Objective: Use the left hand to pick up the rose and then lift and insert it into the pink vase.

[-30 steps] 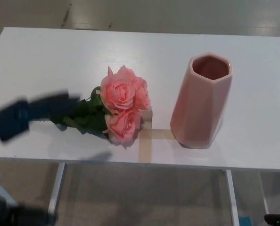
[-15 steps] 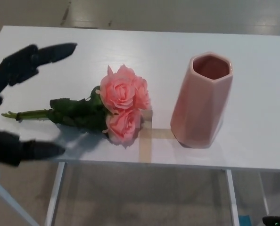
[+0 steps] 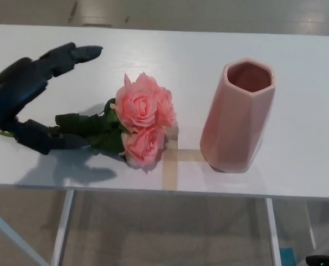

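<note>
Black left hand (image 3: pixel 34 97): reaching in from the left edge of the head view, hanging over the white table, spread open and gripping nothing
Fingers (image 3: pixel 70 54): stretching toward the far side of the table, their tips pointing right, well clear of the blooms
Thumb (image 3: pixel 51 139): lying low along the near side, its tip sitting at the green leaves; contact with the leaves is too close to call
Shadow: falling on the tabletop just below the thumb, near the front edge
Rose (image 3: pixel 139 119): lying flat on the table, a small bunch showing 3 pink blooms, heads pointing right toward the vase, dark green leaves trailing left into the gap between fingers and thumb
Stem tip: peeking out pale green at the far left behind the wrist, mostly hidden
Tape mark (image 3: pixel 171 160): showing as a tan cross on the tabletop, running between the lowest bloom and the foot of the vase, the bloom partly lying over it
Pink vase (image 3: pixel 236 116): standing upright to the right of the rose, near it but not touching, faceted sides, mouth open and facing up, only dark inner wall showing inside
White table (image 3: pixel 297 66): filling most of the view, its front edge running across the lower third, a metal leg showing beneath at each side
Right hand: only a black tip showing in the bottom right corner of the view
</note>
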Controlling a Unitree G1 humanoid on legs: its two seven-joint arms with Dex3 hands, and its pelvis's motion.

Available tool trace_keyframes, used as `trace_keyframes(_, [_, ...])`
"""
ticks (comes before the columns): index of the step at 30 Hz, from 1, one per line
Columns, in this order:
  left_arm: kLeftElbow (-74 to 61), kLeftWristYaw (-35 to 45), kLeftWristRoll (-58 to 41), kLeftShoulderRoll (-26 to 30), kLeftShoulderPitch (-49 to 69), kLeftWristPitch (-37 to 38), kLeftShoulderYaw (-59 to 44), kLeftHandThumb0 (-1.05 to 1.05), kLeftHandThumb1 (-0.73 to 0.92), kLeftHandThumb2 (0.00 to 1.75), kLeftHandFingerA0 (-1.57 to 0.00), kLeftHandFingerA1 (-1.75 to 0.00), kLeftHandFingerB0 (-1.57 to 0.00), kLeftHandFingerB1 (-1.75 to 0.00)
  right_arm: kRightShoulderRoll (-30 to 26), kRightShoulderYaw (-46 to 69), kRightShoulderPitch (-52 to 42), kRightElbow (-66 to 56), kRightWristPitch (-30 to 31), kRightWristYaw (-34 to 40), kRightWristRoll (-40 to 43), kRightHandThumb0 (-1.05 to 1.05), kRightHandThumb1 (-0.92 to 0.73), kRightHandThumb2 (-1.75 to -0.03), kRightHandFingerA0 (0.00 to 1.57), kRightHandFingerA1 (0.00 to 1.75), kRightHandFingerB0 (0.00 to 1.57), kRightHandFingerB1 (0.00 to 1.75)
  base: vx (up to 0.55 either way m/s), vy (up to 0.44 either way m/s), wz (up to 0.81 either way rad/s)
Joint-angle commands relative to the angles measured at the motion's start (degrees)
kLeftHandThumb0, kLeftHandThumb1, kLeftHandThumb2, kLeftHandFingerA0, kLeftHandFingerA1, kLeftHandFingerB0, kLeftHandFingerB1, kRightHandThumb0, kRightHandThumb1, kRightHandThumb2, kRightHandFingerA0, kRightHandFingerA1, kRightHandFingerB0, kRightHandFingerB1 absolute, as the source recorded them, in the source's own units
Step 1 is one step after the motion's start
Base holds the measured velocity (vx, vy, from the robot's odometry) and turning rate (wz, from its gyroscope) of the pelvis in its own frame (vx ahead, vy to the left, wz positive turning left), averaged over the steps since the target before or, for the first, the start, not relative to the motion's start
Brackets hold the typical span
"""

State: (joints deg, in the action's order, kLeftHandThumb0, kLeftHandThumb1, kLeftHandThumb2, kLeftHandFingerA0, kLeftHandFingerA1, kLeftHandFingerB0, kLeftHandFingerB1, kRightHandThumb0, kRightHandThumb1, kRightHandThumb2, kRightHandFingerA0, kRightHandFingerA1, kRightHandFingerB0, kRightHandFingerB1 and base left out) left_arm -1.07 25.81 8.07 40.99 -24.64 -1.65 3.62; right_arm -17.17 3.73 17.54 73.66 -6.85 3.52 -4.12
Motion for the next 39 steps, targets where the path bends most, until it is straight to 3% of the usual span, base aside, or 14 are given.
trace_keyframes(1, [9.3,-3.2,13.4,-0.5,-5.7,-8.3,7.3,-0.55,0.34,0.70,-0.02,-0.16,-0.03,-0.22,-0.9,-0.1,-0.9,0.3,1.7,-3.0,-0.3,-0.28,-0.58,-0.57,0.59,0.47,0.50,0.42,0.00,0.000,0.00])
trace_keyframes(13, [25.1,-5.1,16.9,-5.6,-14.6,-11.8,13.6,-0.50,0.34,0.74,0.00,-0.21,-0.08,-0.30,-0.8,0.1,-0.8,0.0,1.7,-2.6,-0.2,-0.27,-0.58,-0.57,0.58,0.47,0.50,0.42,0.00,0.000,0.00])
trace_keyframes(39, [23.5,-5.7,20.6,-12.1,-12.6,-12.3,17.1,-0.59,0.40,0.73,-0.09,-0.16,-0.09,-0.23,-0.9,0.3,-0.1,-0.5,2.1,-3.7,-0.2,-0.27,-0.58,-0.57,0.56,0.46,0.49,0.42,0.00,0.000,0.00])
